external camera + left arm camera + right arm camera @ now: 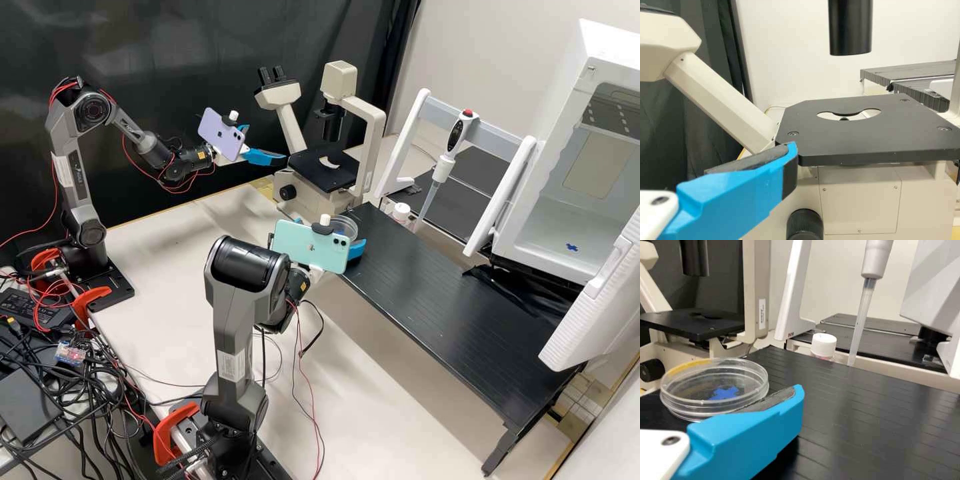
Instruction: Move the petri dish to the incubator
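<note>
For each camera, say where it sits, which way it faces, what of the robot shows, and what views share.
High view: fixed off the arms, facing forward and down over the pale worktop; both arms show.
Left wrist view: on the left arm, facing the microscope; part of the left gripper shows.
Right wrist view: on the right arm, facing across the petri dish and black platform; part of the right gripper shows.
Shared: both wrist views show the microscope.

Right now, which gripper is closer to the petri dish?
Right. The right gripper is right at the petri dish; the left gripper is farther off, by the microscope's black stage.
</note>
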